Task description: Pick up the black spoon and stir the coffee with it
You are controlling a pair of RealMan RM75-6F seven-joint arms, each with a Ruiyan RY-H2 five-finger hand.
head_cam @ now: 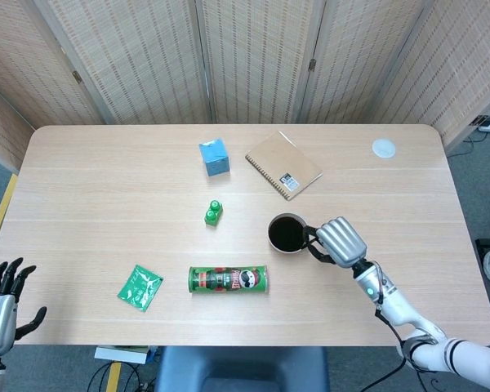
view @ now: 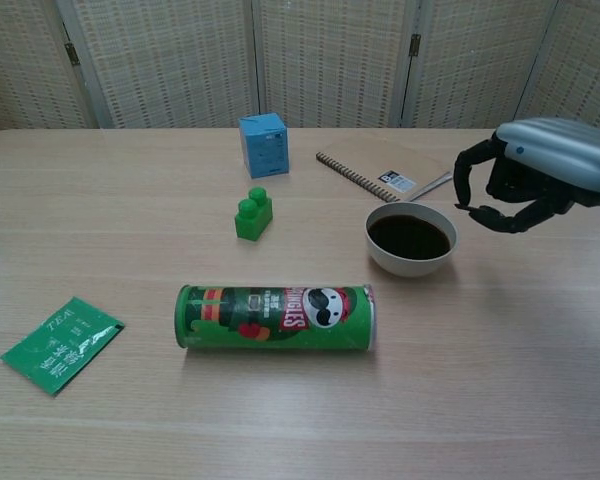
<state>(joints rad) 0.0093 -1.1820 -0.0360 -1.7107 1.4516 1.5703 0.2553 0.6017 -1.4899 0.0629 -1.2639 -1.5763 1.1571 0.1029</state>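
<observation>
A white cup of dark coffee [head_cam: 288,233] [view: 411,238] stands right of the table's middle. My right hand [head_cam: 340,241] [view: 540,170] hovers just right of the cup, raised above the tabletop, its black fingers curled toward the rim. The black spoon is pinched inside those fingers and hardly stands out against them; no part of it clearly reaches the coffee. My left hand [head_cam: 0,304] hangs off the table's near left corner, fingers spread, holding nothing.
A green Pringles can [head_cam: 228,279] [view: 275,316] lies on its side in front of the cup. A green brick [head_cam: 213,212], a blue cube [head_cam: 214,157], a brown notebook [head_cam: 283,164], a green tea packet [head_cam: 140,287] and a white lid [head_cam: 383,148] are spread around.
</observation>
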